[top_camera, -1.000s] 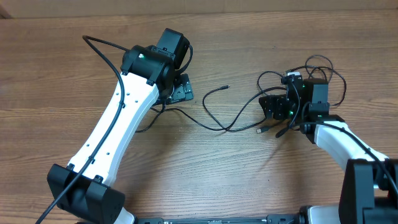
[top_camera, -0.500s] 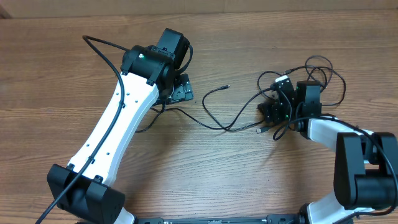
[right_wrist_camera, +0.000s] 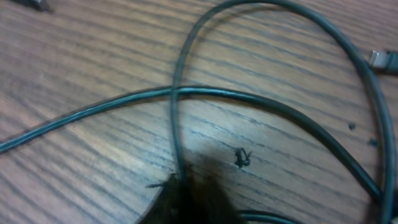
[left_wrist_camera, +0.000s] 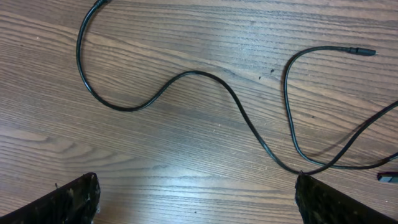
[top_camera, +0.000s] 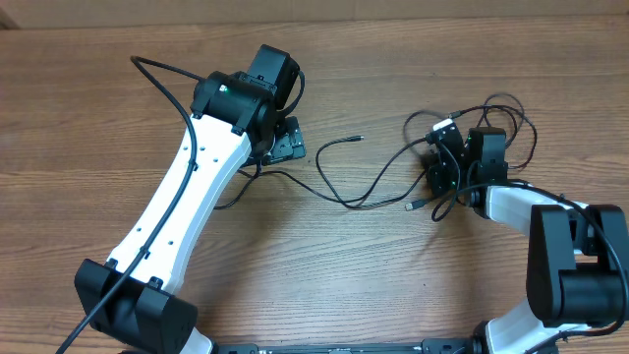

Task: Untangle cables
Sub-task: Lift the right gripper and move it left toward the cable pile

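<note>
Up front, arm bases: the left arm (top_camera: 187,197) and the right arm (top_camera: 565,265) rise from the near edge of the wooden table (top_camera: 413,295).
Near plug: a small connector (top_camera: 414,206) lies on the wood just on the near side of the right gripper.
Right gripper (top_camera: 439,169): right of centre, low over the wood, fingers clenched. In its wrist view one strand of the cables (right_wrist_camera: 249,94) runs straight into the dark closed fingertips (right_wrist_camera: 186,202) and looks pinched there.
Middle stretch: thin black cord lies flat between the two grippers, winding from under the left arm across to the right gripper, with strands crossing on the way.
Free end: a strand ends in a slim plug (top_camera: 359,138) lying loose mid-table.
Left gripper (top_camera: 287,141): left of centre, fingers (left_wrist_camera: 68,199) spread wide at the bottom corners of its wrist view, grasping nothing; the cord lies on the wood beyond them, untouched.
Far loops (top_camera: 501,98): bunched around and behind the right gripper; how they cross is too fine to tell.
</note>
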You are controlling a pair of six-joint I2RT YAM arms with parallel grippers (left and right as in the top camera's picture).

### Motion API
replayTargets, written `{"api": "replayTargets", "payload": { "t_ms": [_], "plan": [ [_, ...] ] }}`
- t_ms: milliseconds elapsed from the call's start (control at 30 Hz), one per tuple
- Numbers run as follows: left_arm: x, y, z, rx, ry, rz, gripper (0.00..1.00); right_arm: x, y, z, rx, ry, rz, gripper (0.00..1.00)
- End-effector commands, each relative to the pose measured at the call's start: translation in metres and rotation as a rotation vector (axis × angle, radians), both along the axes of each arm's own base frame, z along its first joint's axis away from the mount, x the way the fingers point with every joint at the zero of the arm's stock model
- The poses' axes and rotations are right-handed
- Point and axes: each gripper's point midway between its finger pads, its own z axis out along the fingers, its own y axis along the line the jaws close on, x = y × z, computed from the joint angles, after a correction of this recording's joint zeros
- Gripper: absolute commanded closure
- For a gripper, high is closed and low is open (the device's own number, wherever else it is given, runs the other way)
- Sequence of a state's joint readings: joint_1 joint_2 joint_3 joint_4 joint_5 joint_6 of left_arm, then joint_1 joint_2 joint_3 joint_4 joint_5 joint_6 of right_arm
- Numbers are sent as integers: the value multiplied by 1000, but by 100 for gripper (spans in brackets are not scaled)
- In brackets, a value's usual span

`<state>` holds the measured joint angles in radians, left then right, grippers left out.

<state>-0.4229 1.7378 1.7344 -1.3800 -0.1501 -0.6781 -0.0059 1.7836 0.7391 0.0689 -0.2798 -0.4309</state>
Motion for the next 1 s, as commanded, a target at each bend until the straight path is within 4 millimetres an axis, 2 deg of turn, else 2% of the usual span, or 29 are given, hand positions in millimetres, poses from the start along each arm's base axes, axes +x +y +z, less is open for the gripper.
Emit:
{"api": "replayTargets", "payload": {
  "t_ms": [0, 167, 233, 267, 300, 367, 467, 500, 533, 633, 667, 733, 767, 833, 900, 933, 967],
  "plan": [
    [1, 0, -2, 0, 7, -9, 0, -5, 7, -8, 22, 33, 20, 96],
    [1, 0, -2, 0, 7, -10, 0, -7, 17, -5, 73, 32, 56, 96],
    [1, 0, -2, 0, 7, -10, 0, -9, 29, 0, 137, 31, 95, 96],
    [1, 0, -2, 0, 7, -9, 0, -10, 36, 5, 181, 25, 120, 96],
    [1, 0, -2, 0, 7, -10, 0, -7, 46, 19, 262, 22, 122, 96],
    [1, 0, -2, 0, 7, -9, 0, 1, 50, 39, 315, 7, 103, 96],
    [1, 0, -2, 0, 7, -10, 0, 14, 56, 90, 386, -48, 94, 96],
    [1, 0, -2, 0, 7, -10, 0, 16, 57, 101, 401, -62, 97, 96],
    [1, 0, -2, 0, 7, -10, 0, 19, 61, 124, 426, -89, 109, 96],
    [1, 0, -2, 0, 7, -10, 0, 18, 73, 178, 427, -162, 150, 96],
    [1, 0, -2, 0, 7, -10, 0, 16, 78, 194, 428, -185, 169, 96],
    [1, 0, -2, 0, 7, -9, 0, 9, 94, 240, 430, -259, 224, 96],
    [1, 0, -2, 0, 7, -10, 0, 6, 99, 255, 431, -285, 242, 96],
    [1, 0, -2, 0, 7, -10, 0, -3, 114, 302, 448, -365, 282, 96],
    [1, 0, -2, 0, 7, -10, 0, -11, 124, 340, 473, -432, 311, 96],
    [1, 0, -2, 0, 7, -9, 0, -18, 130, 366, 482, -485, 338, 96],
    [1, 0, -2, 0, 7, -10, 0, -20, 132, 377, 493, -504, 340, 96]
  ]
}}
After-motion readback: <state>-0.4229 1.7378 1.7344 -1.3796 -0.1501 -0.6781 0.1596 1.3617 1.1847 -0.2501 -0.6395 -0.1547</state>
